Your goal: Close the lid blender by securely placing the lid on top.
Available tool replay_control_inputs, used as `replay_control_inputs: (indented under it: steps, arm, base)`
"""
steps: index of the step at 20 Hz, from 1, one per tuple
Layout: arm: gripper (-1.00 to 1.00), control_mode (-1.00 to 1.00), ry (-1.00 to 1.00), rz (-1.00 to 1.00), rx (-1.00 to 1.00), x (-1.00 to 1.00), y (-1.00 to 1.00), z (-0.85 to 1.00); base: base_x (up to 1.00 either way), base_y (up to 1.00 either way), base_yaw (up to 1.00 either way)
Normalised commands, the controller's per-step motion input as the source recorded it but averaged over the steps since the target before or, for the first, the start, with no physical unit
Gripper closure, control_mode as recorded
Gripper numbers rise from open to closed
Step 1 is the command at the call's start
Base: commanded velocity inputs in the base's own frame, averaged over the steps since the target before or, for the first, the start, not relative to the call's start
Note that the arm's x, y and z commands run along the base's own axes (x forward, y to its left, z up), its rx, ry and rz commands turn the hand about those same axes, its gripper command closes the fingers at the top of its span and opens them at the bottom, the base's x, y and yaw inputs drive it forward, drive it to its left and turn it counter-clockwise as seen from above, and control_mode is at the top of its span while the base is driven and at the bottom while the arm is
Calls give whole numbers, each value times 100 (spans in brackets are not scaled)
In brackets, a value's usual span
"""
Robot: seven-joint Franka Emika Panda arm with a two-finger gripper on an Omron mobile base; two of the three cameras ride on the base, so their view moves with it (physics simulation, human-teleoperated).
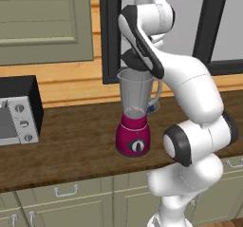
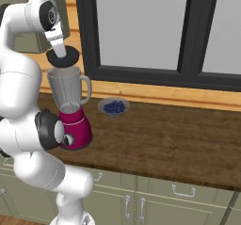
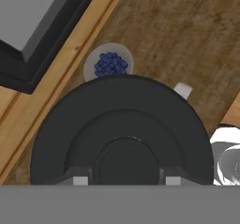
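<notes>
The blender (image 1: pixel 134 135) (image 2: pixel 75 127) stands on the wooden counter, a magenta base with a black dial under a tall clear jar (image 2: pixel 66 90). The lid (image 2: pixel 62 56) (image 1: pixel 130 59) is a round black disc hanging just over the jar's rim, slightly tilted. My gripper (image 2: pixel 60 52) comes down on it from above and is shut on the lid's raised centre. In the hand view the lid (image 3: pixel 122 124) covers most of the jar below, and my fingertips (image 3: pixel 79 180) flank its central knob. My own arm partly hides the lid in the left base view.
A small bowl of blueberries (image 2: pixel 113 107) (image 3: pixel 109 64) sits behind and to the right of the blender, near the dark window frame (image 2: pixel 141 73). A silver-and-black toaster oven (image 1: pixel 16 112) stands at the counter's left end. Cabinet drawers (image 2: pixel 183 191) run below the counter edge.
</notes>
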Motion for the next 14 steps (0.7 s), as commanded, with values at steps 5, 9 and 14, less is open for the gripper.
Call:
replay_control_inputs:
  steps: [5, 9, 14]
  arm:
    - [100, -100, 2, 3, -10, 19, 20, -13]
    - [100, -100, 4, 2, 0, 18, 8, 0]
    - [100, -100, 14, 1, 0, 7, 4, 0]
  base:
    - [0, 0, 0]
    - [0, 0, 0]
    - [0, 0, 0]
